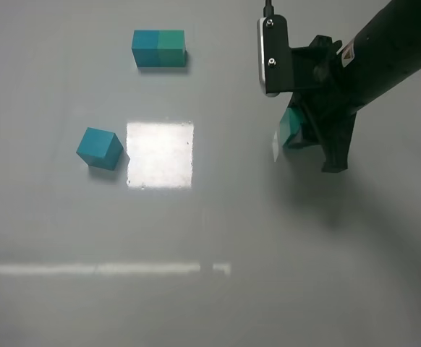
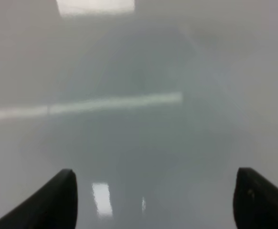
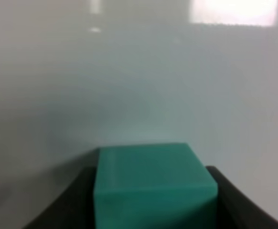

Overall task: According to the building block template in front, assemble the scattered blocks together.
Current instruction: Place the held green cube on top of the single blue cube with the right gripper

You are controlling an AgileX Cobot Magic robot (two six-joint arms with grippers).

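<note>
The building block template [image 1: 159,48], a teal-blue half joined to a green half, lies at the back of the table. The loose teal-blue cube [image 1: 100,148] sits at the left, beside a bright glare patch. My right gripper [image 1: 297,137] is on the right of the exterior view, shut on the green cube [image 1: 291,127], which also fills the space between its fingers in the right wrist view [image 3: 153,186]. My left gripper [image 2: 153,200] is open and empty over bare table; it is out of the exterior view.
A grey glossy table [image 1: 218,231] with a square glare patch [image 1: 160,153] in the middle and a reflected light strip [image 1: 102,269] nearer the front. Nothing else stands on it.
</note>
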